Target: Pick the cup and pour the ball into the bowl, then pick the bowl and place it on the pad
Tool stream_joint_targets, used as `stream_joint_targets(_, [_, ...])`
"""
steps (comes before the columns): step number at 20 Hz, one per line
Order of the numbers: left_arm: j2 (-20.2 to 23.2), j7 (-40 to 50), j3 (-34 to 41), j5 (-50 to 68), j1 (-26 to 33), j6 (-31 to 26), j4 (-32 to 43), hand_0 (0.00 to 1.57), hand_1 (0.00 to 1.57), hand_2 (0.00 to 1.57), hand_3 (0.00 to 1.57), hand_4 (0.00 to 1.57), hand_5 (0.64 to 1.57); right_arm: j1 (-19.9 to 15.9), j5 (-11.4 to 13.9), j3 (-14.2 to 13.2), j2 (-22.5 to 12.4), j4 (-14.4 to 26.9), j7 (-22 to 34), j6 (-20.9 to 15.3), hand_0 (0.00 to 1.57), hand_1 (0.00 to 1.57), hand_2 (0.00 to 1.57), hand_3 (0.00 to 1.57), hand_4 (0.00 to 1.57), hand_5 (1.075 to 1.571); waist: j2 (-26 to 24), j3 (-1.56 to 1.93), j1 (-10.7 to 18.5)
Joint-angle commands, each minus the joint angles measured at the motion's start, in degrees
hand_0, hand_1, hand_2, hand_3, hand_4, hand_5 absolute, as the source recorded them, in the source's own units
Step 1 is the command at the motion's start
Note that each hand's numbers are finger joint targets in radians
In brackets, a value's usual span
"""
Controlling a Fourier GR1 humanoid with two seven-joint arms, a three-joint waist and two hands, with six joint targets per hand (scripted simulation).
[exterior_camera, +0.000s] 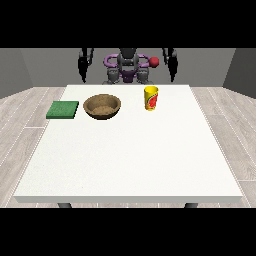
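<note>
Cup (151,98), bowl (102,106) and pad (63,109) stand apart across the tabletop (130,155), upper frame. Both hands (83,70) (173,67) hang at top; finger state cannot be determined.

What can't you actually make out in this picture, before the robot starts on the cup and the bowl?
Front view only:
- Ball: visible at the top, by the hand at the view's right; the yellow cup wall hides whatever is inside.
- Hand at the view's right and hand at the view's left: too small and dark to tell how the fingers lie.
- Brown bowl: its near inner wall is hidden by the rim.
- Green pad: thickness unclear from this angle.
- Table: legs cut off below.
</note>
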Motion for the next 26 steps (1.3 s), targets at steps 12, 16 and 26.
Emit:
stream_joint_targets(12, [2.22,11.31,8.09,10.48,-4.55,-0.73,-12.73,0.0,0.0,0.0,0.0,0.0,1.552,2.58,-13.4,-10.84,-9.12,-8.96,6.56,10.43,0.0,0.0,0.0,0.0,0.0,1.57,-9.86,-0.52,-2.39])
stream_joint_targets(16, [-0.08,4.25,6.26,9.08,-2.54,-1.74,-12.06,0.0,0.0,0.0,0.0,0.0,1.547,0.17,-12.22,-12.68,-7.53,-4.36,0.26,9.38,0.0,0.0,0.0,0.0,0.0,1.569,-5.32,-0.51,0.05])
stream_joint_targets(26, [0.08,-13.28,11.17,6.81,-10.79,-1.45,5.8,0.0,0.0,0.0,0.0,0.0,1.524,-4.89,-11.81,-12.62,-8.21,-1.73,-2.02,11.38,0.0,0.0,0.0,0.0,0.0,1.57,3.03,-0.53,-3.74])
